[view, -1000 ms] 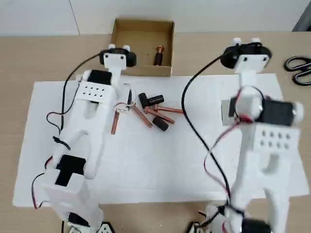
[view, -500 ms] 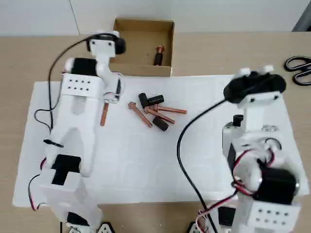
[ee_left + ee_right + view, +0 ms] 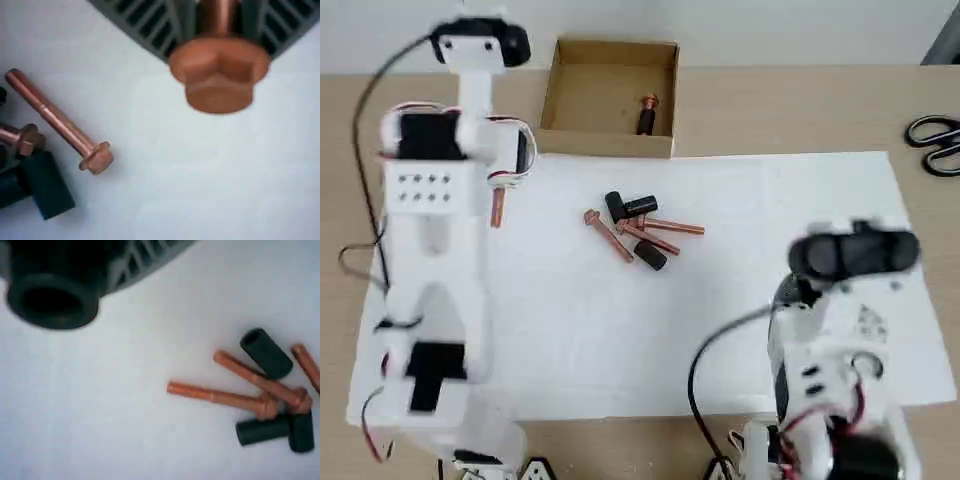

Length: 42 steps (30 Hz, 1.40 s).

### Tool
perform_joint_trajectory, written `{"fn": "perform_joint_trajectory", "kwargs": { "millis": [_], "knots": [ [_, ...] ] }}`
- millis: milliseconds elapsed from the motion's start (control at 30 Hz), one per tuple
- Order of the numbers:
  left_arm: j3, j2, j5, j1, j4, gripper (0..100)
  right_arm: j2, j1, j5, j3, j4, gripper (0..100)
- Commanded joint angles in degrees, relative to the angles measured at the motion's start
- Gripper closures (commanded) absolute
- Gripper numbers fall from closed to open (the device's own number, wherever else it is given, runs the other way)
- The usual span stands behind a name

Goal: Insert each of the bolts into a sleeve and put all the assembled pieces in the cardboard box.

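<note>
**Two halves in hand, not yet joined**

Left pincer (image 3: 220,17) is closed on a copper bolt (image 3: 218,75) near the far left corner of the bench (image 3: 750,110). The right pincer (image 3: 75,262), toward the near right edge, grips a black sleeve (image 3: 52,300), bore open. Line bolt to bore squarely before pushing. A loose pile (image 3: 635,228) lies mid-bench, so meet over the bare white sheet (image 3: 620,340). The cardboard box (image 3: 553,95) sits at the far edge.

left gripper (image 3: 220,17) with its bolt (image 3: 218,75) moves away from the pile (image 3: 638,228), swings out to the left edge of the white sheet (image 3: 620,340), right gripper (image 3: 55,260) with its sleeve (image 3: 52,302) pulls back to the near side
</note>
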Motion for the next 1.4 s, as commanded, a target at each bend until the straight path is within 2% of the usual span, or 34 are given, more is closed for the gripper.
{"fn": "perform_joint_trajectory", "kwargs": {
  "millis": [0, 167, 400, 667, 767, 1067, 1233, 1367],
  "knots": [
    [1.01, -8.09, -2.11, -0.09, 0.97, 99, -8.75, 0.13, -4.04, 5.1, -4.62, 99.4],
    [5.32, -12.13, -3.25, 0.0, 0.97, 99, -18.68, -3.82, -0.88, 16.0, -12.09, 99.4],
    [12.88, -19.16, -3.25, 0.09, 0.97, 99, -17.45, -12.88, 0.7, 24.53, -20.88, 99.5],
    [16.31, -28.04, -2.81, 1.41, -0.26, 99, -17.45, -22.64, 0.7, 32.44, -38.2, 99.1],
    [16.4, -31.91, 2.29, 3.78, -0.79, 99, -17.45, -27.03, 0.79, 36.66, -40.4, 99.1],
    [16.48, -38.77, 13.36, 19.25, -10.99, 99, -17.45, -34.68, 0.53, 45.54, -48.84, 99.5],
    [24.66, -39.12, 14.59, 20.4, -14.51, 99, -17.45, -35.56, 0.53, 51.25, -53.58, 99.5],
    [36.44, -39.74, 14.77, 20.48, -23.3, 99, -17.36, -38.37, 0.53, 51.87, -54.46, 99.5]
  ]
}}
